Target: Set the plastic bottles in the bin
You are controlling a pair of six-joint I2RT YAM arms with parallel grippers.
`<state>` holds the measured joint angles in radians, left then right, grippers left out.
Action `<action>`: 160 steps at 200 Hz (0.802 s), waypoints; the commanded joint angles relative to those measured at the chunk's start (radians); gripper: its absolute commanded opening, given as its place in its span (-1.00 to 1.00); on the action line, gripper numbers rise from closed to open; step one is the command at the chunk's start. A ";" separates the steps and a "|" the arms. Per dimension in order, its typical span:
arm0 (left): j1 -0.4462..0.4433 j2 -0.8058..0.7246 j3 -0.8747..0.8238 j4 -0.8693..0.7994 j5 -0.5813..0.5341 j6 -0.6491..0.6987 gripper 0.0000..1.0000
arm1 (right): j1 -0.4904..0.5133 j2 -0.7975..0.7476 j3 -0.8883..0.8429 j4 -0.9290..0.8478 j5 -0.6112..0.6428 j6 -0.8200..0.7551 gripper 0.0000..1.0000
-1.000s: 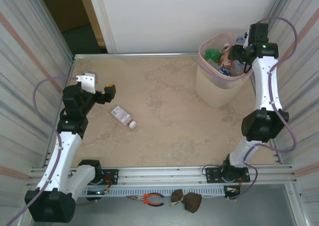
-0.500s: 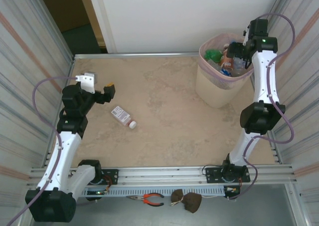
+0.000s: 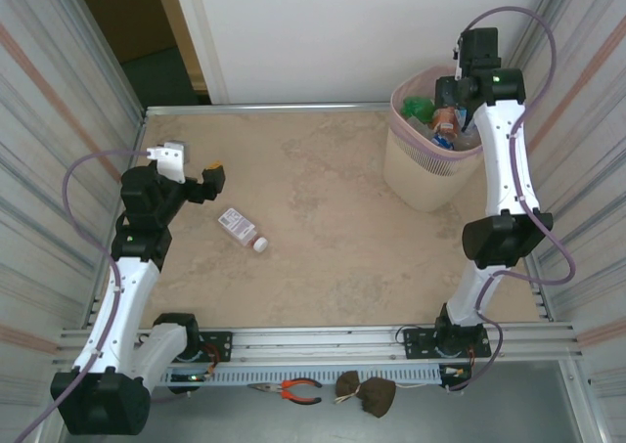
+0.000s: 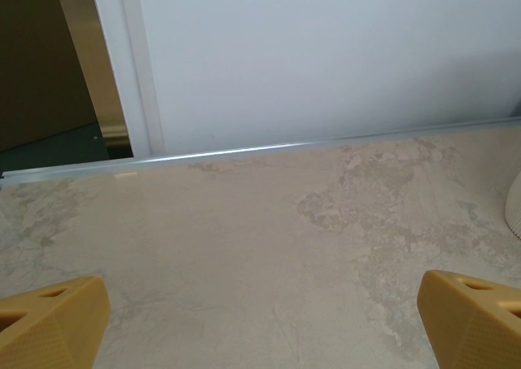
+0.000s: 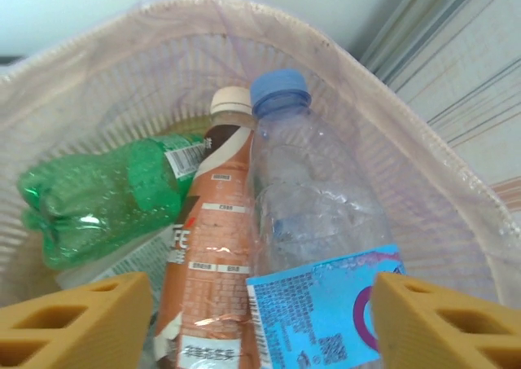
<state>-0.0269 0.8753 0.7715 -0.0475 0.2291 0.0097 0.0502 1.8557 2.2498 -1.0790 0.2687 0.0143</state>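
Overhead, a beige stone-look table sits inside a metal-walled cell, with two white and black arms mounted at its near edge. A pink bin stands at the far right corner. The right gripper hangs over the bin's rim, its yellow fingers parted and clasping nothing.

From the right wrist, the bin's slatted inside holds three bottles lying side by side below the fingers. A crumpled green bottle lies on the left, a brown bottle with a cream cap in the middle, and a clear bottle with a blue cap and blue label on the right.

One lone bottle, white-labelled with a white cap, lies on its side on the table's left half. The left gripper hovers near it, towards the far left, not touching. Its fingers are spread wide and empty over bare tabletop.
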 commanded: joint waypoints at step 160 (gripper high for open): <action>0.007 0.036 0.028 0.000 0.019 -0.029 0.95 | -0.029 -0.049 -0.028 0.001 0.032 0.037 -0.08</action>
<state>-0.0254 0.9031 0.7715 -0.0486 0.2432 -0.0006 -0.0151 1.8690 2.1914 -1.0744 0.2626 0.0505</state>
